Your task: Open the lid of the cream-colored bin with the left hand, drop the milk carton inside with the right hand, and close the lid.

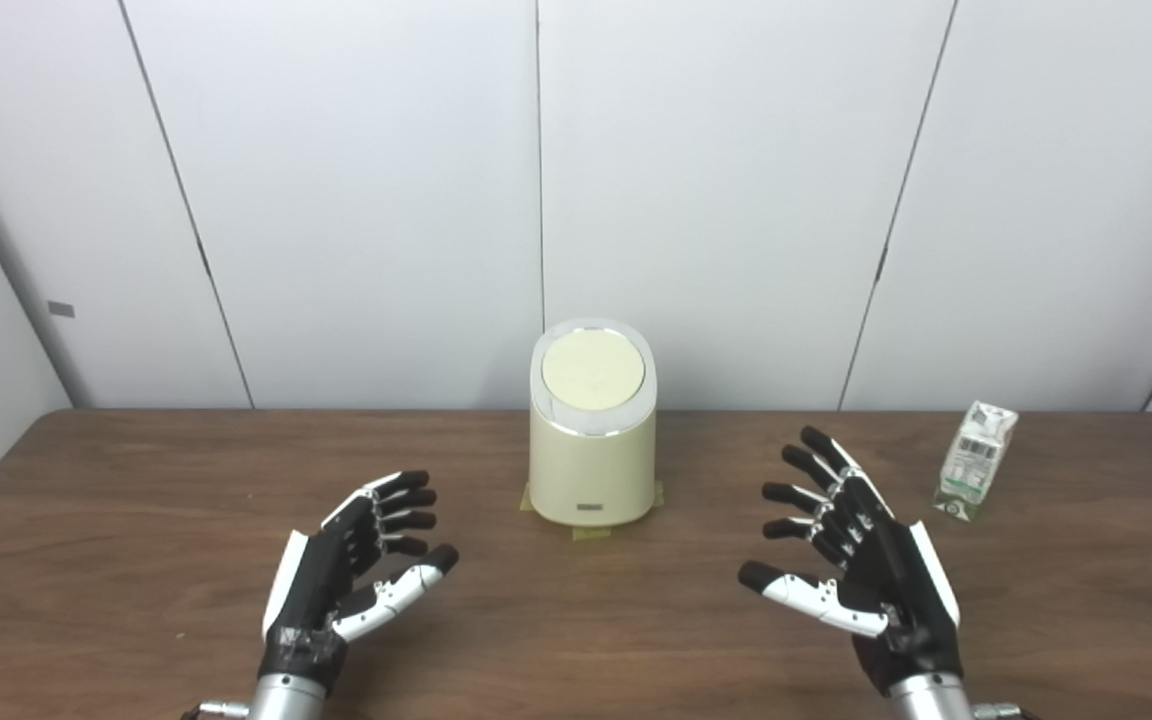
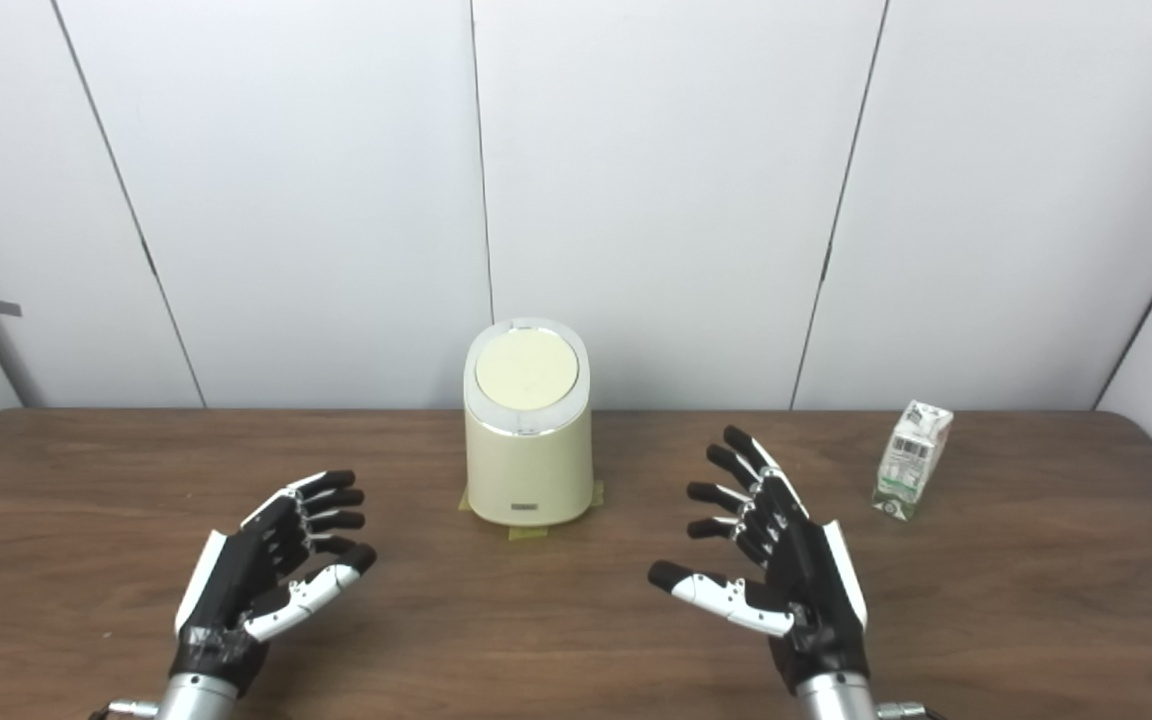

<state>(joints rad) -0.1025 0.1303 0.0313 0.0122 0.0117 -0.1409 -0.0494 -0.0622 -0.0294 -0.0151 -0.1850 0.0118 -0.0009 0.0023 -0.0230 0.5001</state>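
1. Left eye view: cream-colored bin [image 1: 591, 455] stood upright at the middle of the wooden table [image 1: 136, 500], near its far edge, on small patches of yellowish tape [image 1: 596, 530].
2. Its round lid [image 1: 593, 369] lay flat and closed on top, ringed by a bright rim.
3. The milk carton [image 1: 976, 460] stood far to the right, leaning a little, well apart from the bin and touched by nothing.
4. The left hand [image 1: 351, 570] hovered low over the near part of the table, left of the bin, its fingers [image 1: 406, 505] spread and lightly curled, holding nothing.
5. The right hand [image 1: 861, 550] was raised on the other side, palm turned inward, fingers fanned apart and empty (the carton was beyond it, to the right).
6. Right eye view: the bin [image 2: 528, 450] appeared left of centre with its lid [image 2: 526, 368] down, and a small dark label low on its front, too small to read.
7. The carton [image 2: 911, 460] stood near the table's far right part; its print was possibly green and white, though blurred.
8. The left hand [image 2: 266, 565] and the right hand [image 2: 776, 560] flanked the bin, both nearer the camera than it, both with fingers apart and clear of every object.
9. White panelled walls [image 2: 636, 200] rose behind the table.
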